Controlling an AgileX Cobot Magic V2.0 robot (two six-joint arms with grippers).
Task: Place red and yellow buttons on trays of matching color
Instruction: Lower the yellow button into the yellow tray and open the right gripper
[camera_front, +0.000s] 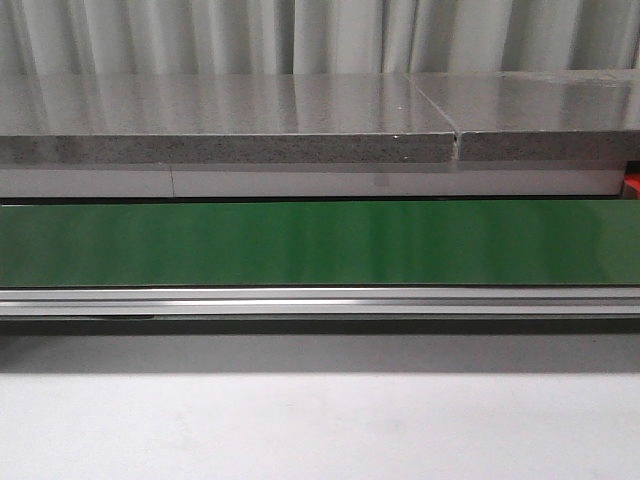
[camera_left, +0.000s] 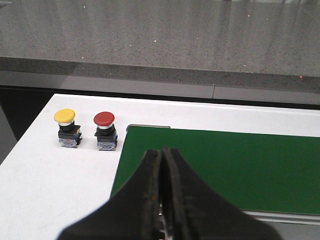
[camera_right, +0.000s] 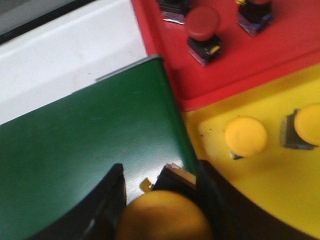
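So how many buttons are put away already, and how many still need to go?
Done: at least three red buttons sit on the red tray and two yellow buttons on the yellow tray. In hand: the right gripper holds another yellow button beside the yellow tray. Left: one yellow button and one red button wait by the belt.
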